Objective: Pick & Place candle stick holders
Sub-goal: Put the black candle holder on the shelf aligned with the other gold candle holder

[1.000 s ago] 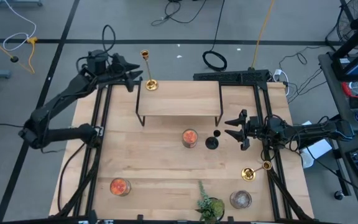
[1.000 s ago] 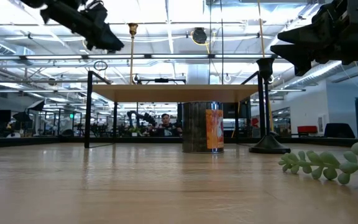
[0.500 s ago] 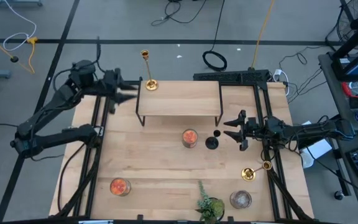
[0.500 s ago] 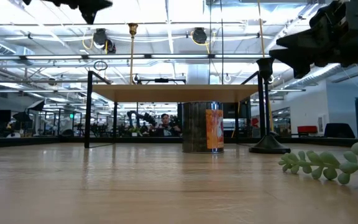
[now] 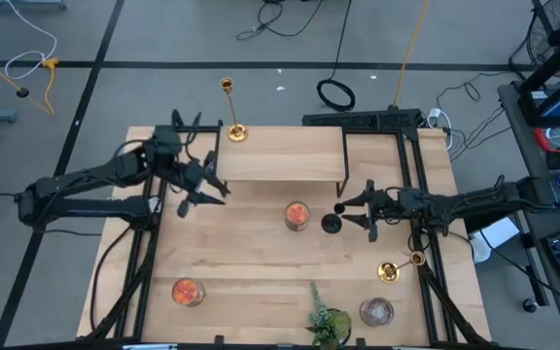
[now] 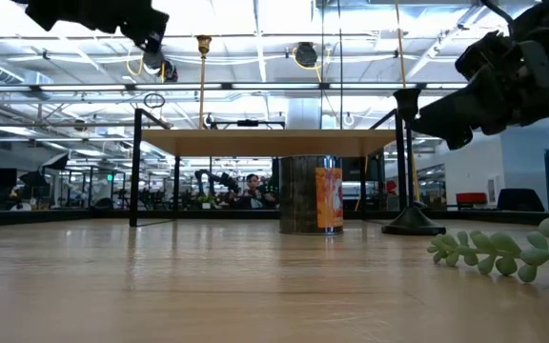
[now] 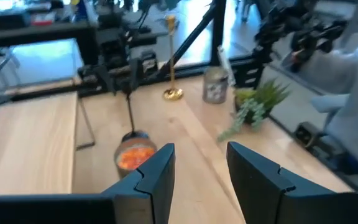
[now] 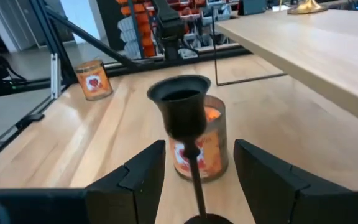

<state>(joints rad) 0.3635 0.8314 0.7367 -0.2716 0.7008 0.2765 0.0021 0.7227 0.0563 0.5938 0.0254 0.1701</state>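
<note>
The black candlestick holder (image 5: 332, 222) stands upright on its round base on the table beside an orange jar candle (image 5: 297, 216). My right gripper (image 5: 356, 209) is open just to its right. In the right wrist view the fingers (image 8: 143, 177) stand on either side of its stem (image 8: 195, 183) without touching. One gold holder (image 5: 231, 126) stands on the far left corner of the raised wooden shelf (image 5: 280, 154). Another gold holder (image 5: 389, 270) stands near the table's right edge. My left gripper (image 5: 212, 185) is open and empty by the shelf's left side.
A second orange jar candle (image 5: 188, 292) stands near left, a grey jar candle (image 5: 376, 311) and a green plant (image 5: 327, 321) at the near edge. The shelf's black legs (image 5: 218, 180) stand close to my left gripper. Black frame rails run along both sides of the table.
My left gripper has moved from beside the gold holder on the shelf toward the table's near edge, coming down by the shelf's left side and turning. My right gripper has moved slightly left toward the black holder. No holder has moved.
</note>
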